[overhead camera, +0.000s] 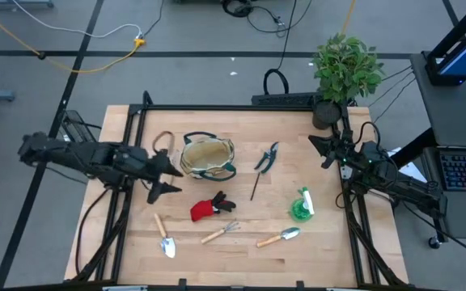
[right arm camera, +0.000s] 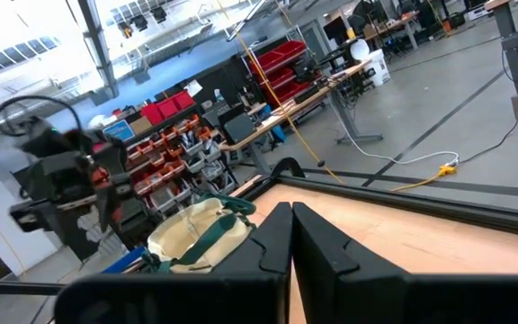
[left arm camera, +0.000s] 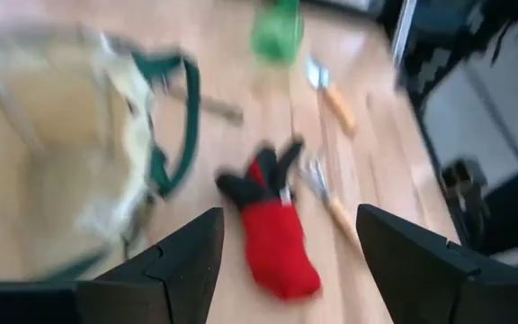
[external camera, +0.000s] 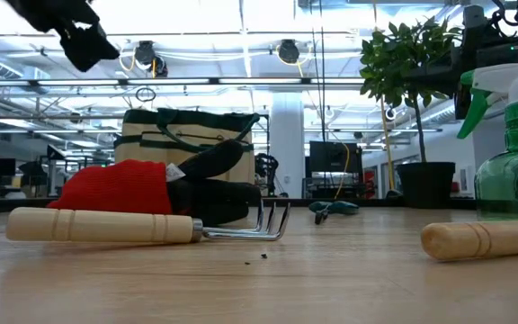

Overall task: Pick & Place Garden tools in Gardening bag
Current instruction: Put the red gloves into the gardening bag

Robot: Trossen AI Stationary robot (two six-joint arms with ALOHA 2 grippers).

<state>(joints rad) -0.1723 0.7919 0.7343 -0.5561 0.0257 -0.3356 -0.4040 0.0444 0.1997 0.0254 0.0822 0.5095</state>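
The tan gardening bag with green trim stands upright at the table's far middle, its mouth open. My left gripper hovers open just left of the bag and touches nothing. In the left wrist view its fingers frame the red-black glove. The glove, two trowels, the hand rake, the teal shears and the thin stick lie flat on the wood. The green spray bottle stands to the right. My right gripper waits shut at the far right edge.
A potted leafy plant stands at the far right corner, close behind my right arm. A black frame rail runs along the table's far edge. Bare wood lies along the near edge in front of the tools.
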